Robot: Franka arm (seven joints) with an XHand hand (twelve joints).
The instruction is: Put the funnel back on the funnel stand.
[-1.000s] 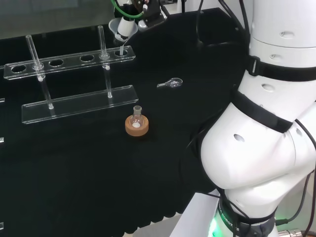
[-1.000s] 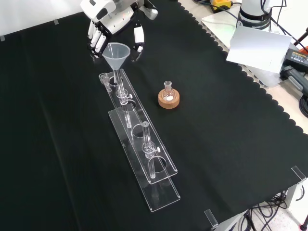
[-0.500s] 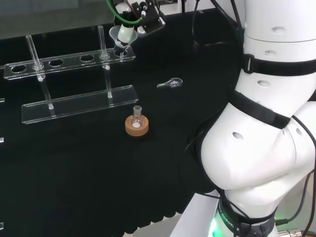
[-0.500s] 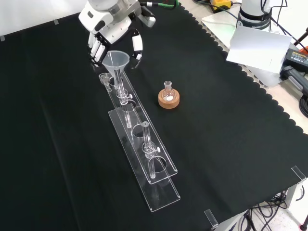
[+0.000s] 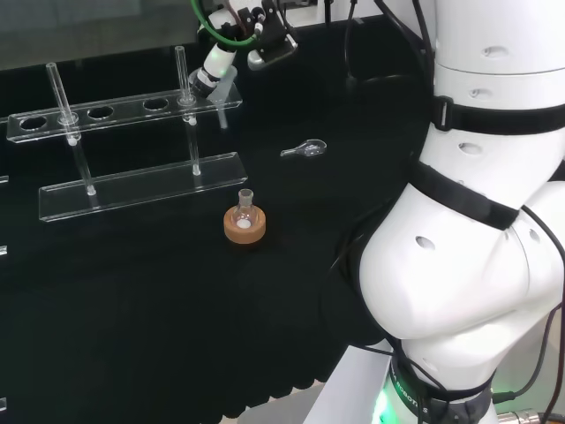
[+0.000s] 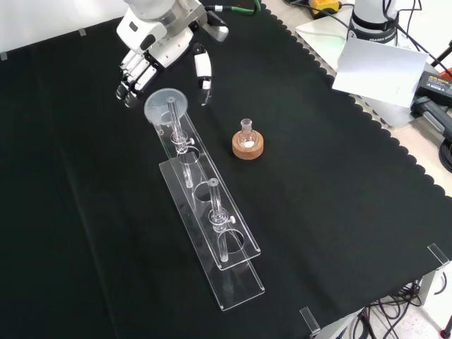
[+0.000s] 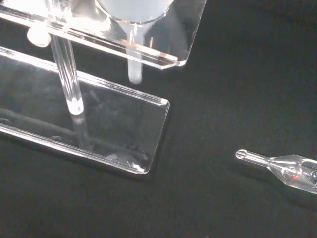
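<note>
- The funnel [image 6: 167, 105] now sits in the end hole of the clear funnel stand [image 6: 212, 233], at the end nearest the hand [image 6: 157, 44]. In the front view its wide mouth faces up and its stem drops through the top rail.
- In the wrist view the stem [image 7: 133, 59] pokes out below the rail and ends short of the stand's base plate, so we judge the funnel to be hanging by its cone in the hole.
- The fingers [image 6: 134, 74] look spread and fairly straight, set on either side of the funnel's rim. We cannot tell whether any of them touch the rim.
- To finish the step well, we would lift the hand straight up and away, so that no finger catches the rim and tips the funnel out.
- We would keep clear of the tall post [image 5: 181, 66] just beside the funnel, since a knock there could shift the whole stand.
- A small round flask on a cork ring [image 6: 248, 145] stands on the tabletop [image 6: 339, 183] to the right of the stand in the front view, well apart from the hand.
- A small glass piece [image 5: 305, 149] lies on the cloth beyond the stand's end, also out of the way.
</note>
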